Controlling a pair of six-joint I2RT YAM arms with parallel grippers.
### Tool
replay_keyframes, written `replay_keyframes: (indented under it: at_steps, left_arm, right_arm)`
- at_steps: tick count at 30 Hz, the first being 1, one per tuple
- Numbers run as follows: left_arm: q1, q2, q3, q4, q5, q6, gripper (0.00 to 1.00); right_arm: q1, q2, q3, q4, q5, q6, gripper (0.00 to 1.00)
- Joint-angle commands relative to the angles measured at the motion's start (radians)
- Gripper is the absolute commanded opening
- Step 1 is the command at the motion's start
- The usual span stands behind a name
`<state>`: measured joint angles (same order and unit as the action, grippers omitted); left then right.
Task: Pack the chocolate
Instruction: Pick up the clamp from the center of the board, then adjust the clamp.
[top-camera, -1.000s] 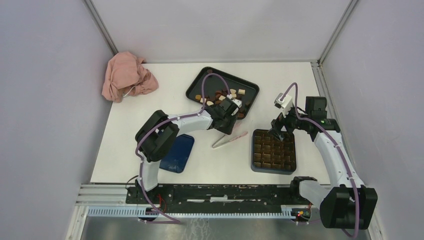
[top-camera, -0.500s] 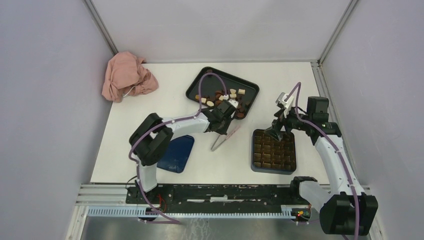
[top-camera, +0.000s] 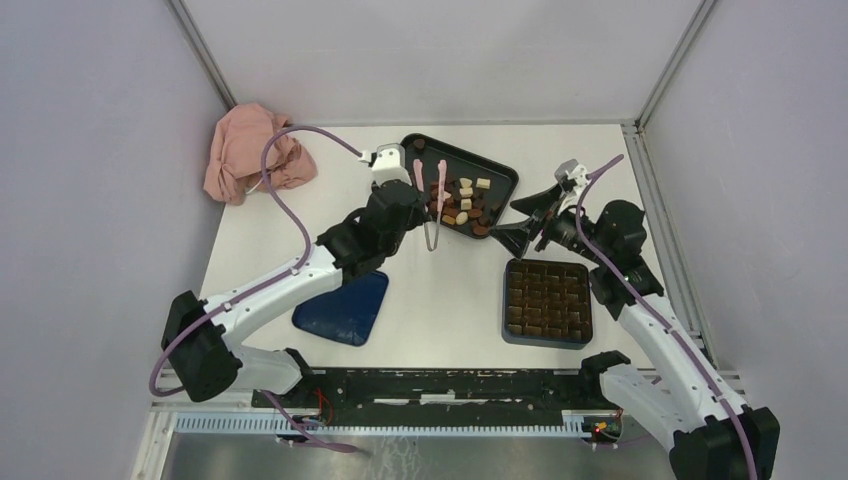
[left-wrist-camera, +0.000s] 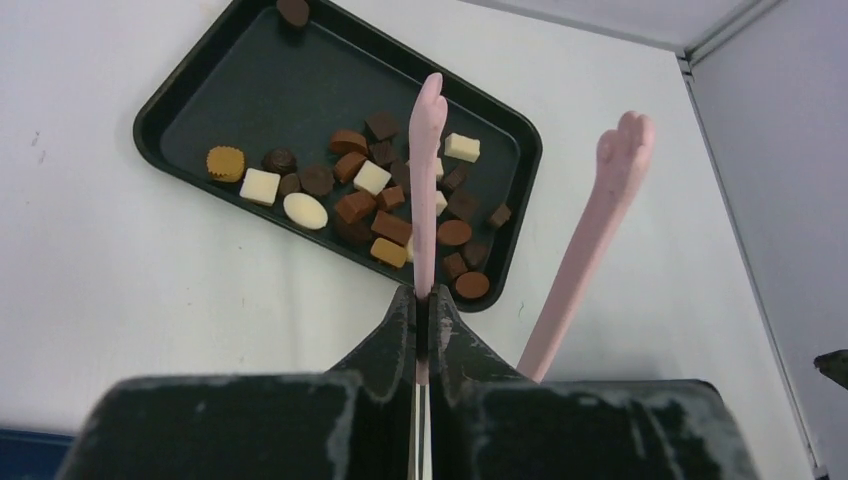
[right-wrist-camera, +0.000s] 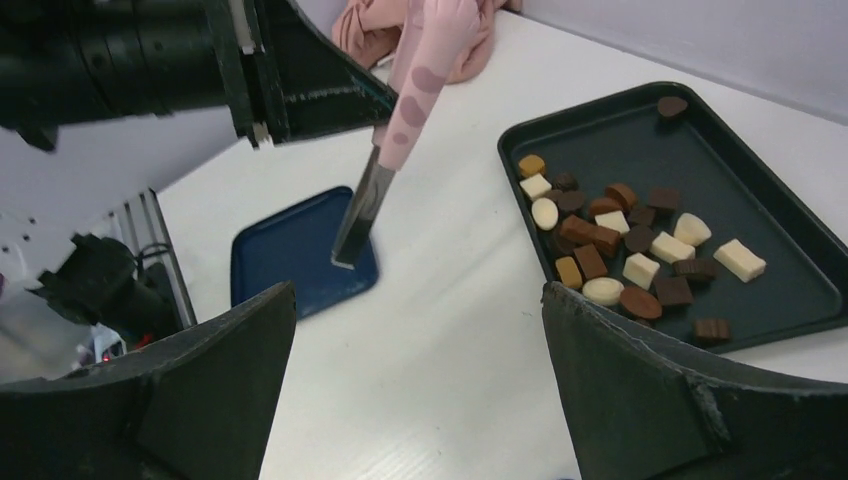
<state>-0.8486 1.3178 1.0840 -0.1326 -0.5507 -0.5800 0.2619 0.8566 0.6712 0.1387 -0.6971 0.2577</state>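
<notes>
The chocolate (top-camera: 461, 198), several dark, tan and cream pieces, lies in a black tray (top-camera: 500, 176). It also shows in the left wrist view (left-wrist-camera: 372, 196) and the right wrist view (right-wrist-camera: 618, 240). My left gripper (top-camera: 428, 222) is shut on one arm of the pink tongs (top-camera: 430, 190) and holds them off the table, tips over the tray. In the left wrist view the jaws (left-wrist-camera: 422, 298) pinch the left arm of the tongs (left-wrist-camera: 427, 170); the other arm splays right. My right gripper (top-camera: 516, 222) is open wide and empty, left of and above the box (top-camera: 547, 300).
The dark blue box with a brown grid insert stands at the front right. Its blue lid (top-camera: 345, 308) lies at the front left, also in the right wrist view (right-wrist-camera: 300, 255). A pink cloth (top-camera: 255, 150) is bunched at the back left corner.
My left gripper has lifted the tongs off the table and carried them back over the tray's near edge. My right gripper has moved off the box, up and to the left.
</notes>
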Motion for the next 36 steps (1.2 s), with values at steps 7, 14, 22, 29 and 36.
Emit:
replay_keyframes:
  at_steps: [7,14,22,29,36]
  left_arm:
    - [0.015,0.026,0.049,0.221,0.422,0.037,0.02]
    - [0.149,0.008,-0.135,0.578,0.816,-0.131,0.02]
    - [0.161,0.077,-0.116,0.727,0.981,-0.205,0.02]
    - [0.167,0.107,-0.120,0.807,1.062,-0.262,0.02]
    - [0.173,0.161,-0.101,0.878,1.123,-0.328,0.02]
  right_arm:
    - [0.018,0.134,0.101,0.313,-0.138,0.246,0.98]
    - [0.018,0.127,0.093,0.323,-0.113,0.350,0.94]
    - [0.029,0.154,0.075,0.377,-0.117,0.438,0.83]
    - [0.034,0.175,0.088,0.420,-0.118,0.473,0.80]
    - [0.060,0.184,0.088,0.475,-0.153,0.484,0.65]
